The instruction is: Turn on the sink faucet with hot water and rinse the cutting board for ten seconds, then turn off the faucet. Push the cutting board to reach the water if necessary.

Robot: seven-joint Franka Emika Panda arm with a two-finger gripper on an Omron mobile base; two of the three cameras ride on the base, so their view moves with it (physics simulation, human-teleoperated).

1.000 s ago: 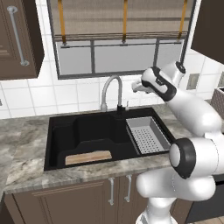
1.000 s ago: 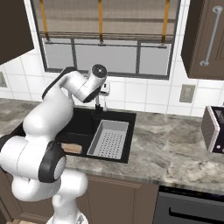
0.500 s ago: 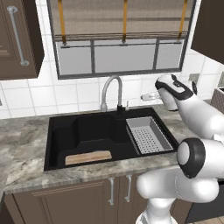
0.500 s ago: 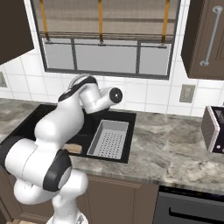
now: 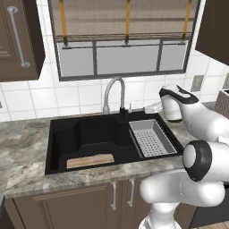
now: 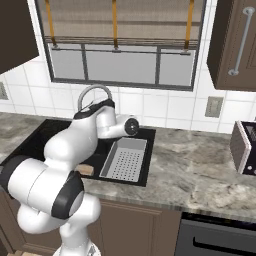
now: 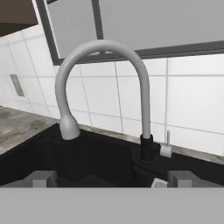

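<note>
The sink faucet arches silver-grey over the back of the black sink. Seen from the hand, the sink faucet stands straight ahead, its small lever handle to the right of the dark base. My gripper hovers right of the faucet, apart from it and pointing at it. The gripper is open, its fingertips wide apart with nothing between them. The tan cutting board lies flat in the sink's front left, and a corner of the cutting board peeks out past my arm. No water shows under the spout.
A grey perforated drainer tray fills the sink's right part, below my hand. A window and tiled wall stand behind the faucet. A toaster sits on the marble counter far right. Wall cabinets hang at both sides.
The hand has swung right, dropped lower and turned back toward the faucet. The jaws stayed open. Cutting board and faucet have not moved.
</note>
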